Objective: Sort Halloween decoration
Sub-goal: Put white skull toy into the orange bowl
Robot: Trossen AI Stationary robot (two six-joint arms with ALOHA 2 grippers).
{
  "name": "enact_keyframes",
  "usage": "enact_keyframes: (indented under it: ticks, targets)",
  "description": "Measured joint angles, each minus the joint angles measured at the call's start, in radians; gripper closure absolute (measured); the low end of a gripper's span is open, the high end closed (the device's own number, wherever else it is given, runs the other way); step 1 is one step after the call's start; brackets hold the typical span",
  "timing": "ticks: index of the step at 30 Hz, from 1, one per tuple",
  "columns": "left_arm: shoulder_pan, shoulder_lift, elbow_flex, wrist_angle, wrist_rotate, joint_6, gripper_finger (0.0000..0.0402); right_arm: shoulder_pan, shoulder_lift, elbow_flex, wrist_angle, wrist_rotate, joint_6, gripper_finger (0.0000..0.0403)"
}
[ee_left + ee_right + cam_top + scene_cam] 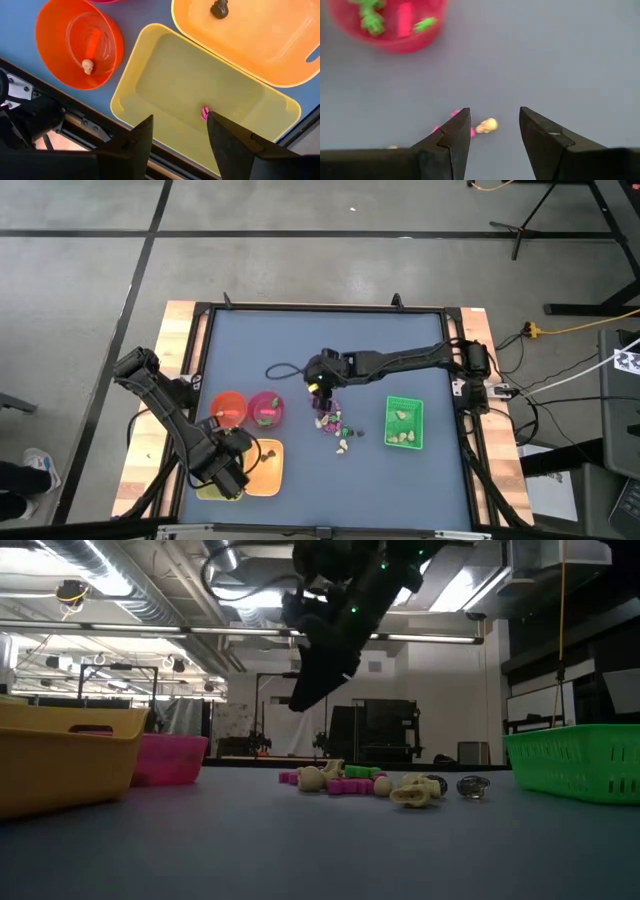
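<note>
While left gripper [175, 135] fingers gape over yellow tray [165, 70]; writing: unreadable

glossy plastic orange bowl [79, 44], seemingly matt table [326, 334]

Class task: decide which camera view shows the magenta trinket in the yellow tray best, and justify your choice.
The left wrist view: it looks straight into the yellow tray, where the magenta trinket lies between the open left gripper fingers. The high view shows the tray only partly, under the arm; the low view shows the orange tray's wall instead; the right wrist view misses it.
</note>
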Motion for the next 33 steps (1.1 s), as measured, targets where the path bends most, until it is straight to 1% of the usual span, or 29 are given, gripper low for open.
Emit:
enact_keyframes:
  ticks: [5,10,18,23,33]
  targets:
    - [0.000,0.000,0.000,0.000,-0.001,0.000,0.0231,-0.049,0.000,-0.002,0.002,-0.002,0.154,0.0235]
    - [0.000,0.000,0.000,0.000,-0.001,0.000,0.0231,-0.073,0.000,-0.002,0.001,-0.006,0.233,0.0235]
    - [0.000,0.000,0.000,0.007,-0.023,0.000,0.0231,-0.055,0.058,-0.004,-0.002,-0.025,0.245,0.0235]
    - [0.000,0.000,-0.001,0.020,-0.051,0.000,0.0231,-0.049,0.114,-0.003,0.039,-0.029,0.279,0.0235]
    - [0.000,0.000,-0.001,0.027,-0.059,0.003,0.0231,-0.050,0.189,-0.002,0.060,-0.047,0.316,0.0235]
